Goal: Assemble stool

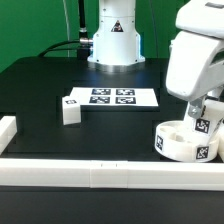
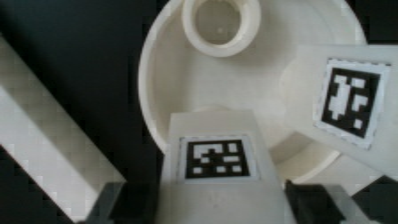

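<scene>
— How far along are we?
— Partway, I judge. The seat (image 1: 176, 150), at the bench's (image 1: 40, 80) four o'clock, carries a side leg (image 2: 356, 95) and a middle leg (image 2: 217, 150). A loose leg (image 1: 70, 108) lies at nine. My pincer (image 2: 214, 203) straddles the middle leg, closed, gripping it.

There is one round seat (image 1: 176, 148). Three legs show: a lone leg (image 1: 70, 110), a near leg (image 2: 217, 152) and a side leg (image 2: 352, 95). There is one marker board (image 1: 110, 97).

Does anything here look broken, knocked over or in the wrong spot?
Nothing looks broken or spilled. The only oddity is one stool leg sitting alone beside the marker board, well away from the round seat, where the gripper is. It is probably just a part not yet fitted.
</scene>
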Robot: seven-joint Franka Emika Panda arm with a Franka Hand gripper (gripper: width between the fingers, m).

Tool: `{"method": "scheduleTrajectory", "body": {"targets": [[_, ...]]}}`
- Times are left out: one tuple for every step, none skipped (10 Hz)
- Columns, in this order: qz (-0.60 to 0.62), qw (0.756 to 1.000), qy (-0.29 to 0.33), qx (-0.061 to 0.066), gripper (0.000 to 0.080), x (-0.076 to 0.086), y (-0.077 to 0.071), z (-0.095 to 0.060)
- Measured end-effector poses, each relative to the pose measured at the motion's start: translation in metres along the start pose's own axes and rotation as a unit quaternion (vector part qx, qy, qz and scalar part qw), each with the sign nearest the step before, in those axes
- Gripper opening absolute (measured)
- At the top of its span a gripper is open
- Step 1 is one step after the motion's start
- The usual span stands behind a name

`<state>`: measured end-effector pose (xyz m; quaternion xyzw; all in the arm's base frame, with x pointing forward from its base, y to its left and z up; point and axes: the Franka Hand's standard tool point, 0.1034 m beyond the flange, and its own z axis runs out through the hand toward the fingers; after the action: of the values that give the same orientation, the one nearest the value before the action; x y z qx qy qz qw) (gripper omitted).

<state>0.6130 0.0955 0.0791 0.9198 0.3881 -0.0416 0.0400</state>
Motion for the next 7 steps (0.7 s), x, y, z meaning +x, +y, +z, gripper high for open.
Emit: {"method": "scheduleTrajectory", "body": {"targets": [[0.057, 0.998, 0.004, 0.008, 0.0341, 0.0012, -0.0024, 0.0014], [0.095, 0.995, 0.005, 0.014, 0.0341, 0.0015, -0.0040, 0.0029], [0.128, 0.992, 0.005, 0.014, 0.0341, 0.0015, -0.0040, 0.0028], [0.158, 0.987, 0.004, 0.014, 0.0341, 0.0015, -0.0040, 0.0029], [0.188, 0.982, 0.004, 0.015, 0.0341, 0.0016, -0.0042, 0.0030], [0.220, 0.975, 0.003, 0.015, 0.0341, 0.0016, -0.0043, 0.0030], [0.250, 0.968, 0.003, 0.016, 0.0341, 0.0018, -0.0045, 0.0030]]}}
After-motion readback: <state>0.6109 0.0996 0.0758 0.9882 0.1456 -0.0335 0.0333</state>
